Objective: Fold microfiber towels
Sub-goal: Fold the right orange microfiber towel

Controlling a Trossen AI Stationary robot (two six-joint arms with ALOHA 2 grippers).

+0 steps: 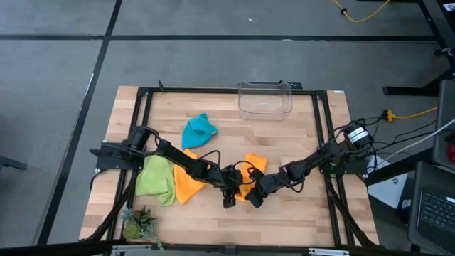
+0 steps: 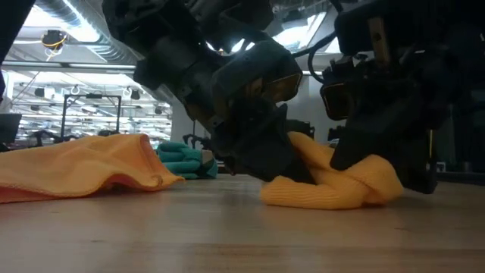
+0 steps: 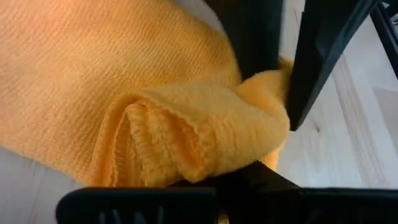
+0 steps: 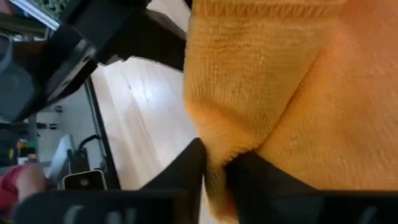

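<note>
Knitted, bunched orange towel [image 1: 250, 171] near counter's [image 1: 298, 213] middle, grasped by left claw [image 1: 229, 197] and right claw [image 1: 254, 200], clear plastic bin [image 1: 265, 99] at back edge.

You're in a robotics lab / industrial workspace, not a home. Wooden table [image 1: 213, 220] w/ black metal frame [image 1: 142, 107] sits on grey concrete floor [image 1: 57, 85] marked w/ dark tape lines [image 1: 99, 67]. Yellow cable [image 1: 366, 13] runs across floor, laptop [image 1: 434, 210] on a side bench at the table's right. Low view shows exposed ceiling ducting [image 2: 83, 30], strip lights [image 2: 45, 80] and open racking [image 2: 91, 114] behind. Small potted plant [image 1: 140, 225] at table corner.
</note>
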